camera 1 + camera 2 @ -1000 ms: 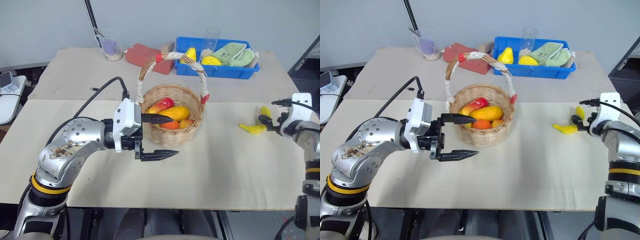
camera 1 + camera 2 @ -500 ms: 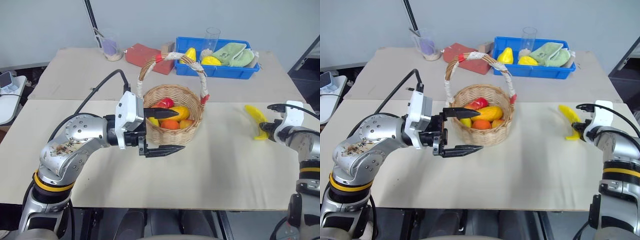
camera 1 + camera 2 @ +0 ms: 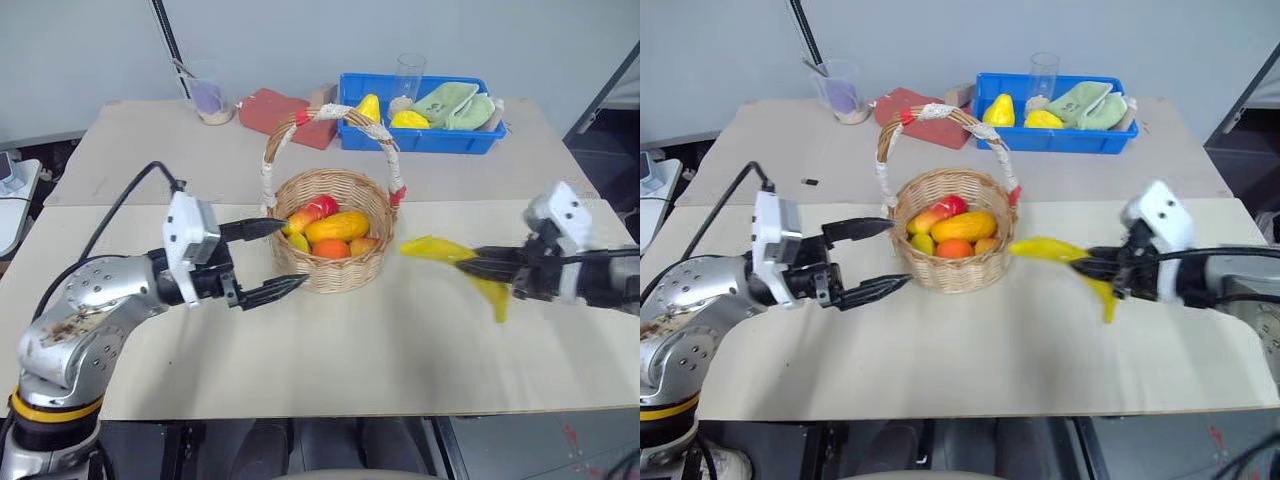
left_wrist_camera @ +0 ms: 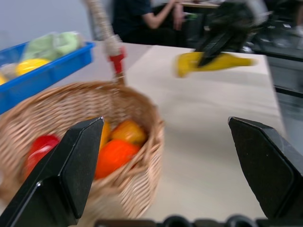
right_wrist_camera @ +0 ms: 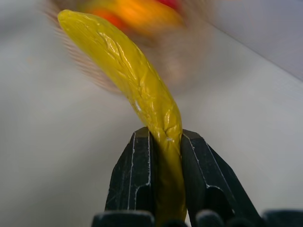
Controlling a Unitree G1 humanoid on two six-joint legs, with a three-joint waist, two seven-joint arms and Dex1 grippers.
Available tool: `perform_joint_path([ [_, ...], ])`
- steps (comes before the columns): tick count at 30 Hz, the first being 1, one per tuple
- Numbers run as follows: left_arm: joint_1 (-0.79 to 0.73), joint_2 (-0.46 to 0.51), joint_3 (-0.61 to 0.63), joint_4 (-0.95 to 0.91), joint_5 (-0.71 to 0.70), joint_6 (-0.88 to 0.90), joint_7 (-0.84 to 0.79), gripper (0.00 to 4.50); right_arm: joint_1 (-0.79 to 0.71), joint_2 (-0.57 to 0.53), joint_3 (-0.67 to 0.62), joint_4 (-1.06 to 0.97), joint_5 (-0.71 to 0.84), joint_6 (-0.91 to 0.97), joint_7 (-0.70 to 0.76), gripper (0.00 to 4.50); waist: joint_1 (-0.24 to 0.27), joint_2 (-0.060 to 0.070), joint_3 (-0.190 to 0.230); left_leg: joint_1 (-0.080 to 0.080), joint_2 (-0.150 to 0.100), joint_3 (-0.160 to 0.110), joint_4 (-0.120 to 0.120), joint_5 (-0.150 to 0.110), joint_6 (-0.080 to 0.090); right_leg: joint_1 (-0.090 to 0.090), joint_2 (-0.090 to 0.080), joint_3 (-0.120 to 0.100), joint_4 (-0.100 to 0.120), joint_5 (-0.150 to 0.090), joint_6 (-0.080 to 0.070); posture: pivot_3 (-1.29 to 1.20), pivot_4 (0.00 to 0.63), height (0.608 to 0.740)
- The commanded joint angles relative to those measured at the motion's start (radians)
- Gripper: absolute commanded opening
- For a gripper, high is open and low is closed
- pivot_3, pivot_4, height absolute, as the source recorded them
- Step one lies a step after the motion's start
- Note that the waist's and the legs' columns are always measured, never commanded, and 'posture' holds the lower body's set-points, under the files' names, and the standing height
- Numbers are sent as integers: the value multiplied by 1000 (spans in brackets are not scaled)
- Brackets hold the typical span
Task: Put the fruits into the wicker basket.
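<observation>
right gripper: pinching the banana mid-length, fingers pressed on both sides
banana: off the table, just right of the wicker basket, one end near its rim
mango: in the basket among small round fruits
left gripper: spread wide, just left of the basket, holding nothing
blue bin: behind the basket

Woven wicker basket, glossy wrinkled banana, blue plastic bin.
</observation>
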Motion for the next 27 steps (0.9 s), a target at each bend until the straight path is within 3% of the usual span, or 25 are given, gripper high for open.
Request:
perform_joint_path([
  [1,27,17,56,-43,-21,-17,13,4500,-145,103,85,-15,29,56,-123,393,1,-2,0,0,0,0,0,0,0,0,0,0,0,0,0,0,150,711],
  [6,94,51,115,-66,-28,-9,22,4500,-327,349,227,111,-53,42,-294,391,6,-3,0,-3,-1,-1,0,0,0,-4,-1,0,0,0,0,0,150,711],
  [11,123,66,151,-86,-37,-9,42,4500,-422,487,322,230,-151,-42,-343,389,17,-3,0,-4,-1,-2,0,0,0,-4,-1,-1,0,0,-1,0,150,711],
  [15,126,67,154,-95,-39,-11,57,4500,-456,536,348,298,-213,-104,-352,389,20,-3,0,-4,-1,-3,0,0,0,-5,-1,-1,1,0,-1,0,150,711],
  [17,126,65,153,-101,-41,-12,65,4500,-454,548,353,310,-238,-132,-357,1447,20,-3,0,-4,-1,-3,0,0,0,-5,-1,-1,1,0,-1,0,150,711],
  [23,126,67,146,-96,-41,-19,70,4500,-422,537,356,266,-247,-152,-317,3451,17,-3,0,-4,-1,-3,0,0,0,-6,0,-1,2,0,-1,0,150,711],
  [27,114,68,136,-83,-36,-24,64,4500,-373,475,324,167,-170,-115,-225,3451,19,-3,0,-4,-1,-3,0,0,0,-6,-1,-1,1,0,-1,0,150,711],
])
